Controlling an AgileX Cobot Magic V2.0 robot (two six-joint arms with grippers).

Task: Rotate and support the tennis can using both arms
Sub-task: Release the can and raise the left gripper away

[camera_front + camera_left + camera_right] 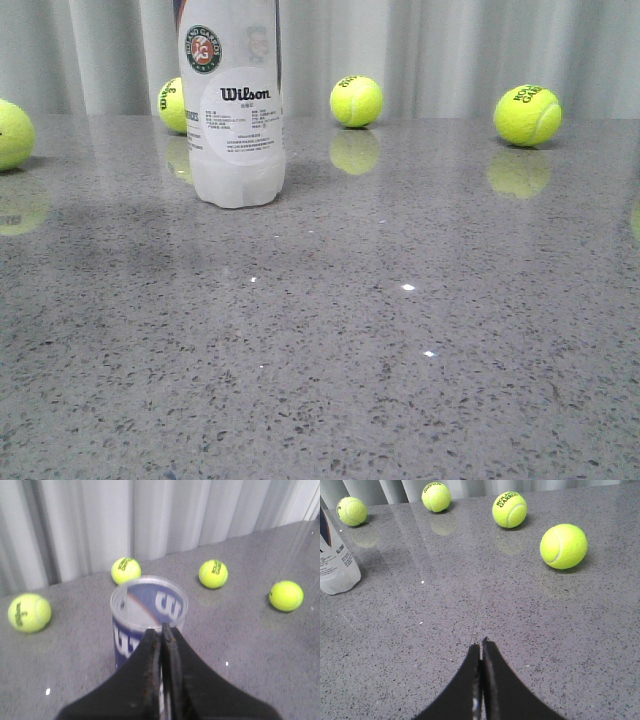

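The tennis can point(233, 110) stands upright at the back left of the grey table, its white Wilson label facing the front camera and its top cut off by the frame. From the left wrist I look down on its open clear rim point(149, 602). My left gripper point(160, 630) is shut, its tips just above the near edge of that rim, holding nothing. The can's base point(335, 565) shows at the edge of the right wrist view. My right gripper point(481, 644) is shut and empty over bare table, well away from the can. Neither gripper appears in the front view.
Several yellow-green tennis balls lie along the back of the table: one behind the can point(172, 105), one at centre point(356, 101), one at right point(527, 115), one at the left edge point(12, 134). A pale curtain point(450, 50) hangs behind the table.
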